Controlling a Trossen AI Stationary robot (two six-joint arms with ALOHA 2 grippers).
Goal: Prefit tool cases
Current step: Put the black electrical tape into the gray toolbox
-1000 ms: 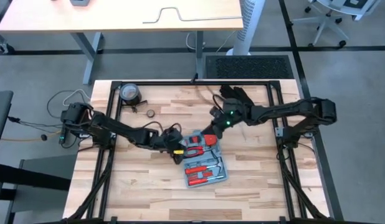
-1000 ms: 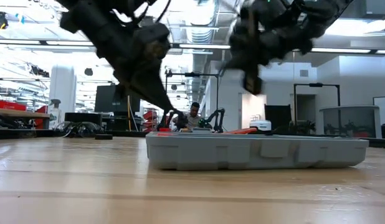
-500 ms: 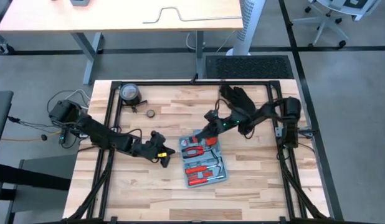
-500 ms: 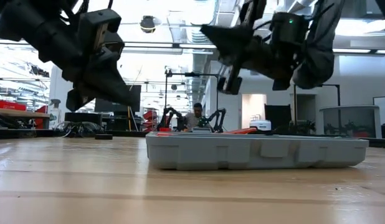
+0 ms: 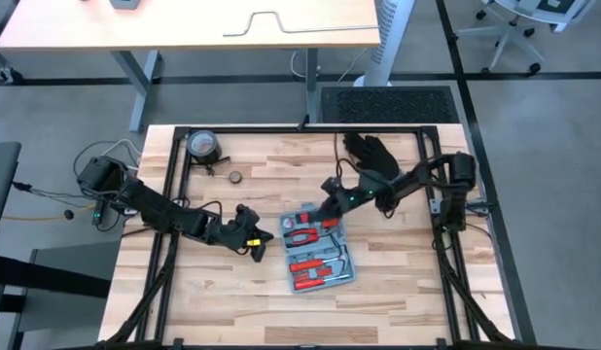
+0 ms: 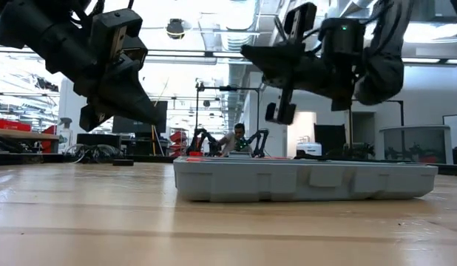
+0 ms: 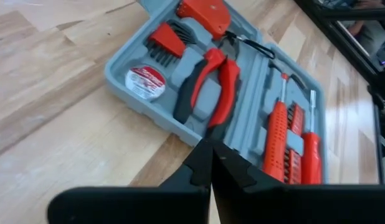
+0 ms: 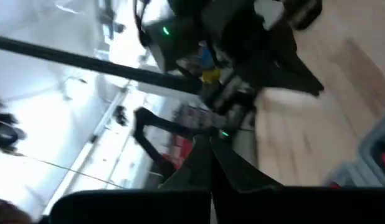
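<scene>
**Op A:** Status on the prefit?

**Op B:** From my end: tool case [image 5: 318, 251] lies open and flat, mid-counter [image 5: 398, 282], a bit toward the right arm's side. Slots look mostly filled. In my left wrist cam I see pliers [image 7: 211, 84], hex keys [image 7: 172, 38], a tape measure [image 7: 146, 79], screwdrivers [image 7: 293, 134], all seated as far as I can tell.

**Op A:** End effectors?

**Op B:** Left end effector [image 7: 211, 163] hangs just beside the case's near edge, off the counter, fingers pinched together w/ nothing in them. Right end effector [image 5: 330, 191] hovers above the far end of the case; its fingers [image 8: 225, 163] meet at the tips too, empty afaict. Neither touches the case.

**Op A:** So what's left?

**Op B:** My read: loading is done or nearly so. Can't confirm every slot from these views. Case lies open as two joined halves, both holding tools, but can't say re closing. Black glove [image 5: 371, 152] near the far edge, roll of tape [image 5: 203, 146] at the far left corner, both well apart from the case.
</scene>
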